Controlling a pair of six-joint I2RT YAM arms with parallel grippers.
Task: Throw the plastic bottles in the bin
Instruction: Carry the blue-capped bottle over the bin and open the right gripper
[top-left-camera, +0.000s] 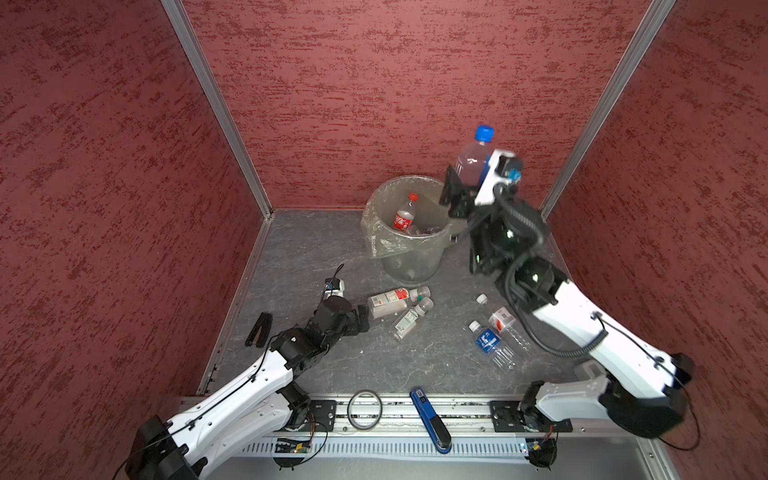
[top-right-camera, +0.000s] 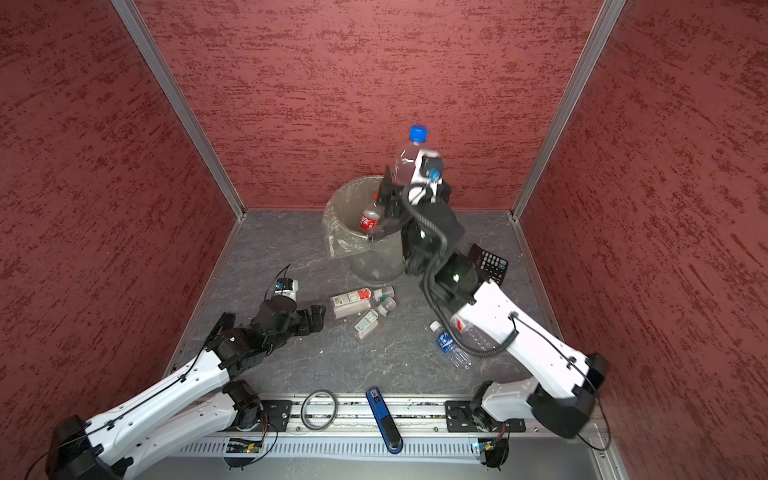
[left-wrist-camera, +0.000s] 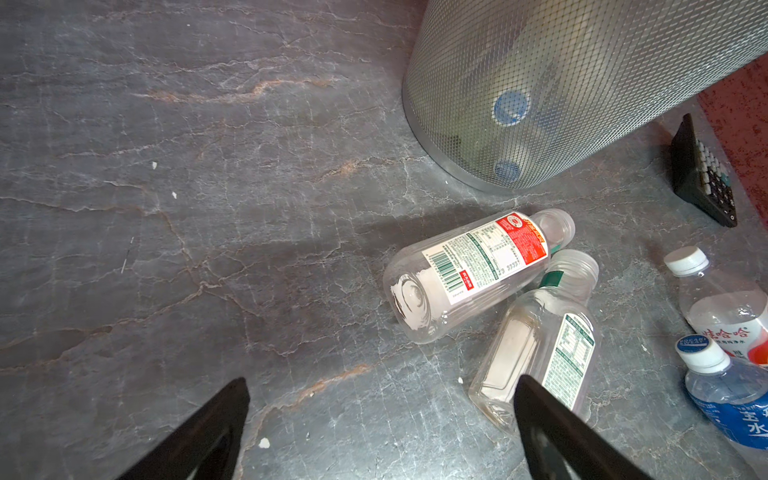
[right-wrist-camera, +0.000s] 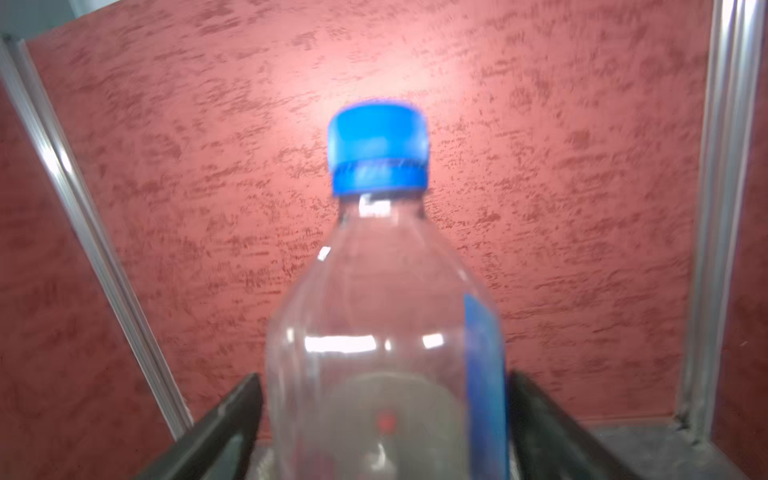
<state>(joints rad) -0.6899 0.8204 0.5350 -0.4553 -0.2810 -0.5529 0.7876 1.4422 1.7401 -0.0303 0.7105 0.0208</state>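
Left wrist view, calc (left-wrist-camera: 702, 178) near bin (left-wrist-camera: 540, 75), 2 bottles (left-wrist-camera: 478, 266) touching

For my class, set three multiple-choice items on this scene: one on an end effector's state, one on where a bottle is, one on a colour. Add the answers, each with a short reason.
1. The left end effector is:
A. open and empty
B. shut on a bottle
C. shut and empty

2. Relative to the bin, the red-capped bottle is:
A. beside it
B. under it
C. inside it

3. The raised bottle between the jaws of the right end effector has a cap coloured:
A. white
B. blue
C. red

Answers:
1 A: the left wrist view shows its jaws wide apart with nothing between them.
2 C: both top views show it within the rim.
3 B: the right wrist view shows a blue cap.
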